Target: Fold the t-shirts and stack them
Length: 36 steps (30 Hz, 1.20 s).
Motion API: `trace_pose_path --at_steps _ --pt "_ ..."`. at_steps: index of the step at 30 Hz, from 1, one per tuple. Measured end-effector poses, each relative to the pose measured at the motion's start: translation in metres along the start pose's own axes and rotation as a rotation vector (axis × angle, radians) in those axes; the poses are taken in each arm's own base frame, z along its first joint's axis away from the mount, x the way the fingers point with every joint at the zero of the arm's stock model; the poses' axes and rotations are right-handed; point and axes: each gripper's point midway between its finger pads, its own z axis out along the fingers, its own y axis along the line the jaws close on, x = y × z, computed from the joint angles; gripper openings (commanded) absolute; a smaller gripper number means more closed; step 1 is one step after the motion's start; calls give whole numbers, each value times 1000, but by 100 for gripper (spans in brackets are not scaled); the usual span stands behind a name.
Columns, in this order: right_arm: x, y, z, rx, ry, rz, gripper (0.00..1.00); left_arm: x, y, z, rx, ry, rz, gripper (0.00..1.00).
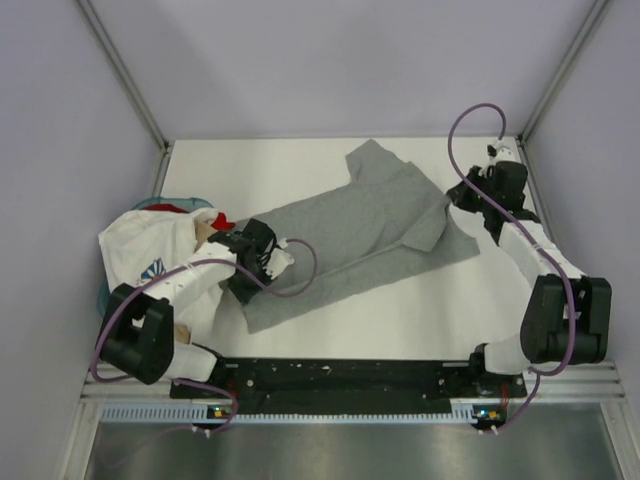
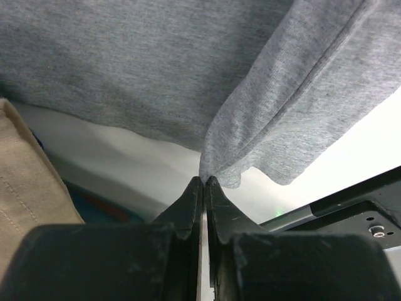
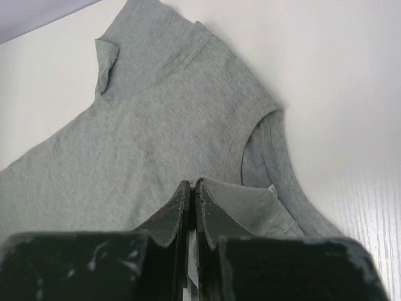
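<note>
A heather-grey t-shirt (image 1: 350,240) lies spread slantwise across the middle of the white table, neck end toward the right. My left gripper (image 1: 272,262) is at its near-left edge, jaws shut on a pinch of the grey cloth (image 2: 156,63), which rises from the left gripper (image 2: 205,180). My right gripper (image 1: 458,196) is at the shirt's right edge by the collar. In the right wrist view the right gripper (image 3: 192,183) is shut, with a fold of the grey t-shirt (image 3: 156,125) pinched between its fingertips. More t-shirts are heaped at the left: white printed (image 1: 150,245), red (image 1: 175,208), tan (image 1: 205,228).
The heap of shirts sits under my left arm at the table's left edge; tan cloth (image 2: 25,188) shows beside the left fingers. A black rail (image 1: 340,375) runs along the near edge. Lilac walls and metal posts close in the table (image 1: 260,170).
</note>
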Motion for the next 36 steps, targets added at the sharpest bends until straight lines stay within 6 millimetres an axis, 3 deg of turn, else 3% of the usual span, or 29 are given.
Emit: trace_pose_path --at_steps 3,7,9,14,21,25,28,32,36 --pt "2 -1 4 -4 8 2 0 2 5 2 -25 19 -7 16" --pt "10 -3 11 -5 31 14 0 3 11 2 -62 29 -5 43" --pt "14 -4 16 -13 44 24 0 4 13 0 -71 34 0 49" --pt "25 -6 31 -28 84 62 0 -7 17 -10 -68 7 24 50" --pt "27 -8 46 -25 96 112 0 -21 -3 -18 21 -71 95 51" --pt "22 -4 58 -26 80 128 0 -24 -6 -18 37 -83 106 52" --pt "31 3 70 -26 86 129 1 -24 -7 -18 40 -87 106 54" --pt "44 6 85 -5 110 146 29 -24 -9 -16 52 -91 109 56" --pt "49 2 98 16 124 179 47 -19 -11 -12 58 -79 114 56"
